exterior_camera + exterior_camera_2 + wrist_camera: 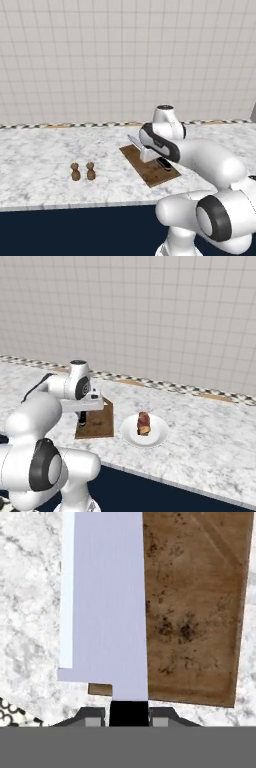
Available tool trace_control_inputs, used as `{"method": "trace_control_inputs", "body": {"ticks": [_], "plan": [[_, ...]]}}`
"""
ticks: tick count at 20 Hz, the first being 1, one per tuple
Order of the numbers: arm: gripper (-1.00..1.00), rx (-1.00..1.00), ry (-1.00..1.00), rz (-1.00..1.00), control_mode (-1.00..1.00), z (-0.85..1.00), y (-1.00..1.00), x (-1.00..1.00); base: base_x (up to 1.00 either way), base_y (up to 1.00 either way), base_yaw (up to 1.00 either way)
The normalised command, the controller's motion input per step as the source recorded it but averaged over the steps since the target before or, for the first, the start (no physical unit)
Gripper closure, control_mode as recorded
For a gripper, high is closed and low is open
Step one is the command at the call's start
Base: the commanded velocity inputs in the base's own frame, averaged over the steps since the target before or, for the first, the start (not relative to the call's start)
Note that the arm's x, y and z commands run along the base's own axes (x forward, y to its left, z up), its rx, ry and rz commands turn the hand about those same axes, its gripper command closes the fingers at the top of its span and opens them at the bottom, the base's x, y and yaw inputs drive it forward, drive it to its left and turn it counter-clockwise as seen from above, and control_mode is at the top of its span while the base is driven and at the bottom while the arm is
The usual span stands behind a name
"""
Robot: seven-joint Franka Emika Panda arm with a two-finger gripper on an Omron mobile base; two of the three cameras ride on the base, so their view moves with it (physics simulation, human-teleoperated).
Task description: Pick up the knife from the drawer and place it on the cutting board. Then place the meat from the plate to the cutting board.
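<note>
White marble counter is carrying the flat brown wooden cutting board; above it, the gripper is pinching the black-handled, broad silver-bladed knife.

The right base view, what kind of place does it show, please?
Most likely a kitchen, a rendered one: a marble counter runs below a tiled wall, and on it lie a wooden cutting board and a white plate with a chunk of meat.
</note>
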Motion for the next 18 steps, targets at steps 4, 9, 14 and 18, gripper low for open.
{"method": "trace_control_inputs", "body": {"ticks": [4, 9, 14, 18], "plan": [[1.0, -0.01, 0.0, 0.02, -1.0, -0.27, 0.14, 0.44, 0.0, 0.0, 0.0], [1.0, -0.05, 0.05, 0.0, -1.0, -0.58, 0.01, 0.02, 0.0, 0.0, 0.0], [-1.0, -0.01, 0.0, 0.0, -1.0, -0.38, 0.05, 0.03, 0.0, 0.0, 0.0], [-1.0, 0.0, 0.0, 0.0, -1.0, -0.09, 0.0, 0.07, 0.0, 0.0, 0.0]]}}
